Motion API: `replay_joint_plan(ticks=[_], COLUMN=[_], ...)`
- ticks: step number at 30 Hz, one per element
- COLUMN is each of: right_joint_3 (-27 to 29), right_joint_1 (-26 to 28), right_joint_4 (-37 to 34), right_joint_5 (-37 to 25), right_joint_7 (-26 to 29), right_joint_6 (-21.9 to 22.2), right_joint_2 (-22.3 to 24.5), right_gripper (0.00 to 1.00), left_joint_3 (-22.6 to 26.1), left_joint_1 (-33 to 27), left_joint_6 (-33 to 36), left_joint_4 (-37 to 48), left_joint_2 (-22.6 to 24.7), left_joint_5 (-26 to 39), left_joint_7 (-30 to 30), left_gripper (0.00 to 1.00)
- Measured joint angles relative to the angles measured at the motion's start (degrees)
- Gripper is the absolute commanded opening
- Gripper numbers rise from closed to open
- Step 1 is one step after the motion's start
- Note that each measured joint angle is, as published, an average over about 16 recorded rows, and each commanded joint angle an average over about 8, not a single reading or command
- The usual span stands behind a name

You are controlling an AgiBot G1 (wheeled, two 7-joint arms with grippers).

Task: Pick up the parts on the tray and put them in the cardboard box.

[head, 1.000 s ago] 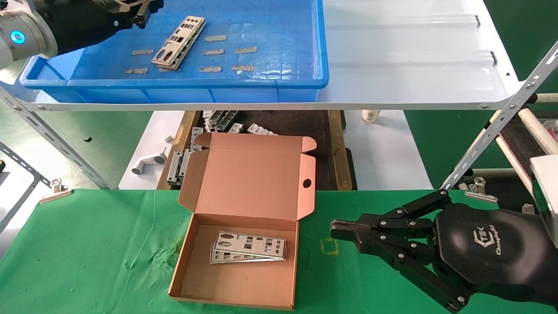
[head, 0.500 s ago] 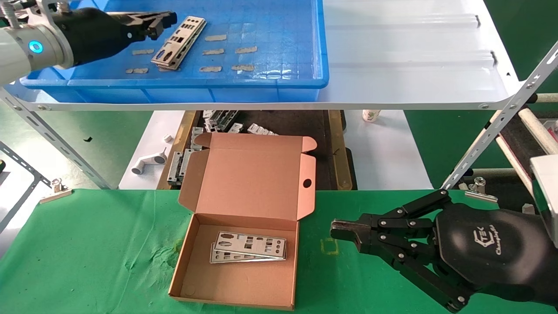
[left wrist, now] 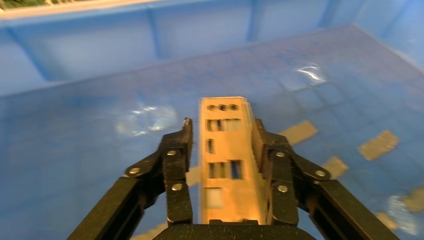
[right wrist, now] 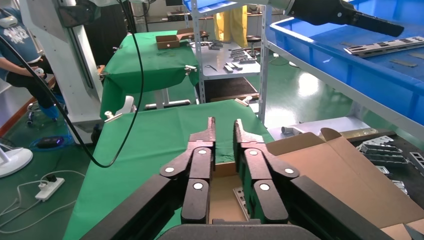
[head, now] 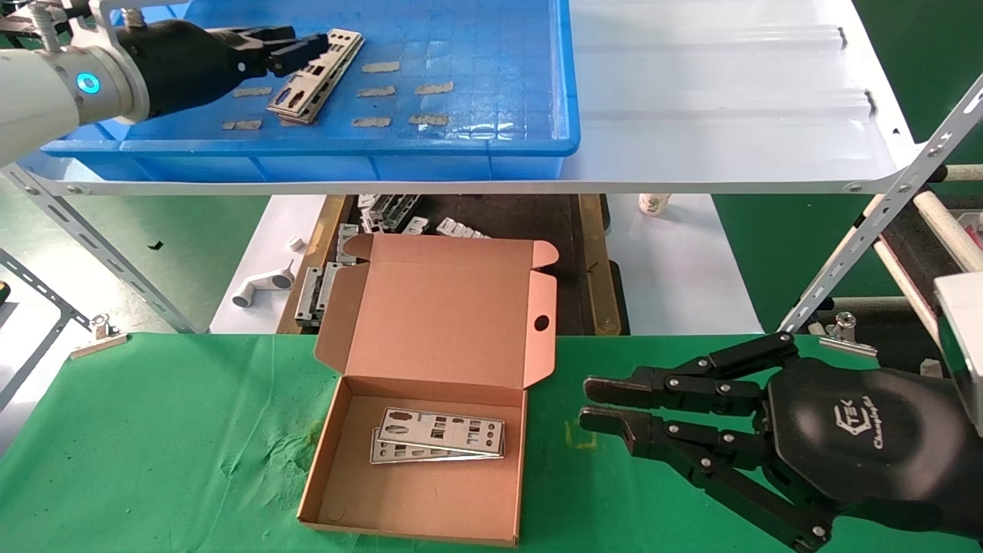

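A small stack of silvery punched plates point(head: 315, 75) lies in the blue tray point(head: 491, 77) on the shelf. My left gripper point(head: 307, 48) is low over the stack's far end. In the left wrist view it point(left wrist: 220, 131) is open, with one finger on each side of the top plate point(left wrist: 227, 150). The open cardboard box point(head: 430, 491) sits on the green cloth with two plates point(head: 438, 436) inside. My right gripper point(head: 593, 405) hovers to the right of the box, slightly open and empty. It also shows in the right wrist view point(right wrist: 224, 125).
The tray stands on a white metal shelf point(head: 729, 100) above the table. Below it lie a white pipe-like piece point(head: 261, 286) and grey brackets point(head: 315, 288). A slanted shelf strut point(head: 868, 230) stands at the right. Green cloth point(head: 153, 445) covers the table.
My left gripper has moved right across the tray and now straddles the plate stack. My right gripper's fingers have parted slightly; the arm has stayed in place.
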Motion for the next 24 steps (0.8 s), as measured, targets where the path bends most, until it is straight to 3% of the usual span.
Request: replay_joint_plan(ticks=[2,8,9,17,19,24], right_joint_3=[0.0,0.0,0.0,0.0,0.0,0.0], right_joint_1=[0.0,0.0,0.0,0.0,0.0,0.0], right_joint_4=[0.0,0.0,0.0,0.0,0.0,0.0], right_joint_5=[0.0,0.0,0.0,0.0,0.0,0.0], right_joint_7=[0.0,0.0,0.0,0.0,0.0,0.0], right_joint_6=[0.0,0.0,0.0,0.0,0.0,0.0], right_joint_2=[0.0,0.0,0.0,0.0,0.0,0.0], right_gripper=[0.82,0.07,0.02,0.00,0.00,0.00], left_joint_3=[0.1,0.2,0.3,0.4,0.4,0.5], left_joint_1=[0.1,0.5,0.5,0.9,1.0,1.2], left_joint_6=[0.3,0.8,0.8,0.1,0.0,-0.3], left_joint_4=[0.0,-0.3,-0.3,-0.7,-0.7,-0.9], left_joint_2=[0.1,0.1,0.2,0.2,0.3,0.3], left_joint_5=[0.1,0.4,0.4,0.6,0.6,0.7], left_joint_7=[-0.5,-1.5,-1.6,-2.4,-2.5,-3.0], left_gripper=[1.00,1.00,1.00,1.00,0.84,0.21])
